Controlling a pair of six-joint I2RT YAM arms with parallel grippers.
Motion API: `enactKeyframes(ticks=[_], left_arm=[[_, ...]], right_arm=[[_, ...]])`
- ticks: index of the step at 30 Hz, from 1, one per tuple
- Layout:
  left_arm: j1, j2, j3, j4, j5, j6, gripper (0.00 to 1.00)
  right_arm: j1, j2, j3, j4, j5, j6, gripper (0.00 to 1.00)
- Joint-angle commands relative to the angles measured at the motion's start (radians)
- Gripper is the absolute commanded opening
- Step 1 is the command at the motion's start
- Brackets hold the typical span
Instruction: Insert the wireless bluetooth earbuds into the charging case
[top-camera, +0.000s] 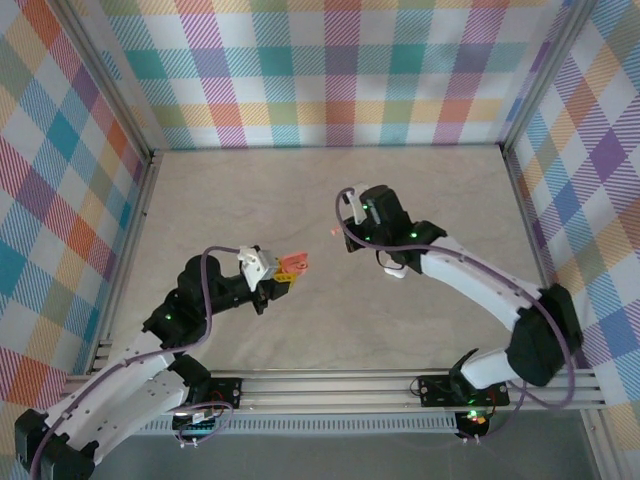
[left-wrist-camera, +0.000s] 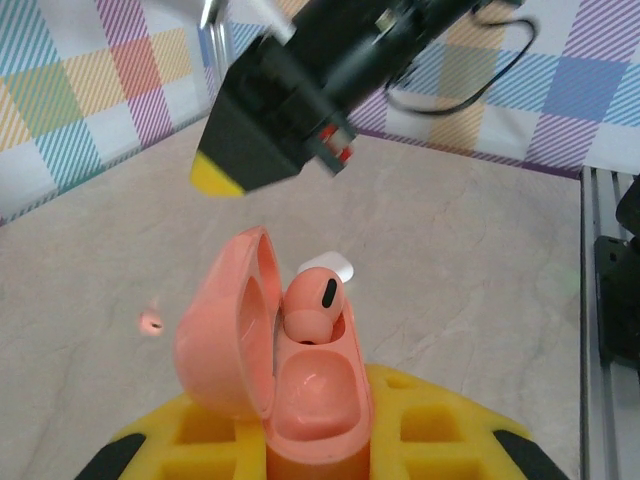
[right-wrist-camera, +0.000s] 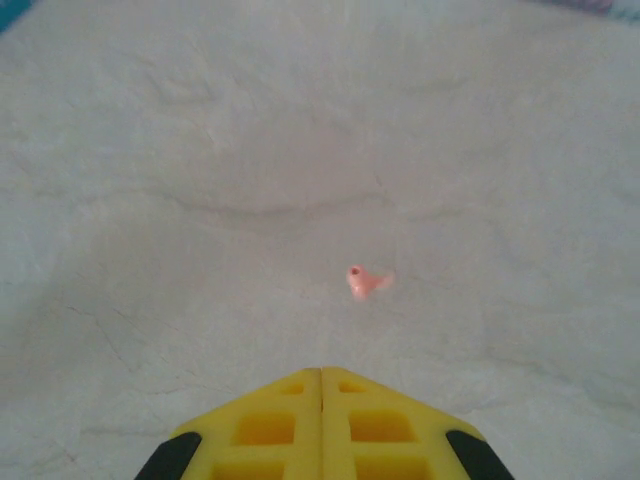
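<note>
Pale bench (top-camera: 300, 200): left fingers (left-wrist-camera: 200, 432) grip the open charging case (left-wrist-camera: 300, 390). An earbud (right-wrist-camera: 362, 281) lies at twelve o'clock of closed right fingers (right-wrist-camera: 270, 425).

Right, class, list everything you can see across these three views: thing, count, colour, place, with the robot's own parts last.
charging case: one, salmon pink, lid open, held in the left gripper
seated earbud: one, salmon pink, in the charging case, the nearer socket empty
loose earbud: one, salmon pink, lying on the table ahead of the right gripper
white case: one, white, on the table by the right arm
table: one, pale marbled
walls: three, pastel plaid, around the table
left gripper: one, yellow fingers, shut on the charging case
right gripper: one, yellow fingers, shut, empty
</note>
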Motion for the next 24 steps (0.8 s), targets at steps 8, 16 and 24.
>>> enactKeyframes(ticks=[8,16,24], left_arm=[[0.004,0.141,0.079,0.129,0.017,0.028,0.0],[0.004,0.102,0.072,0.059,-0.048,0.043,0.0],[0.004,0.061,0.055,0.022,-0.099,0.058,0.0]], right_arm=[[-0.001,-0.144,-0.049,-0.052,0.035,-0.083,0.05],[-0.18,0.062,0.125,-0.15,-0.083,0.056,0.18],[-0.266,0.427,0.443,-0.205,-0.192,0.049,0.34]])
